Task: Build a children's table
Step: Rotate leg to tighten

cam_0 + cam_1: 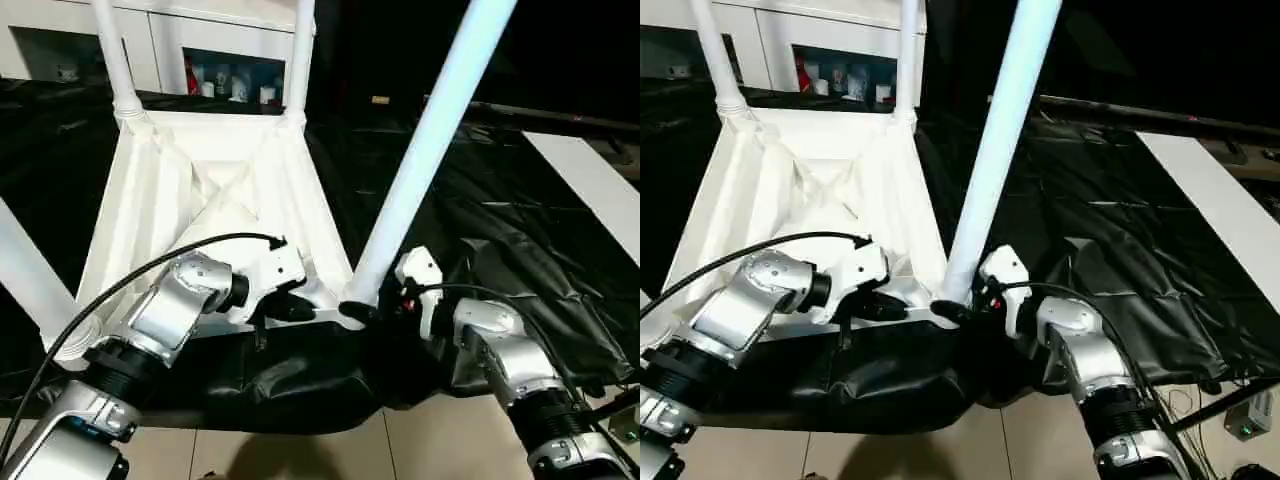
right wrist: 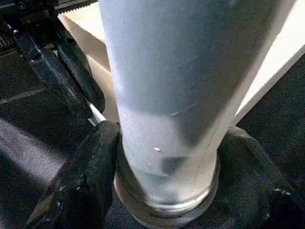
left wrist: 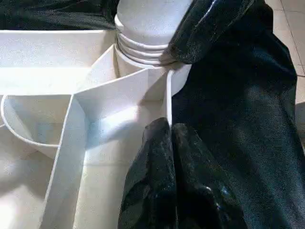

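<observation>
From my head cameras, the children's table (image 1: 215,200) lies upside down on the black-sheeted bench (image 1: 500,200), ribbed underside up. Two far legs stand in their sockets and another rises at my near left. My right end effector (image 1: 365,308) grips the base of the pale-blue leg (image 1: 430,130) at the near corner socket — the leg leans, so it looks only partly seated. My left end effector (image 1: 290,308) is pinched on the table's near rim.

In my left wrist view, both fingers (image 3: 162,181) close on a thin rib wall; the pockets between ribs hold nothing.

In my right wrist view, my fingers (image 2: 88,181) flank the leg's ringed foot. Pushing while it leans could jam the leg, or slide the table on the slick sheet.
</observation>
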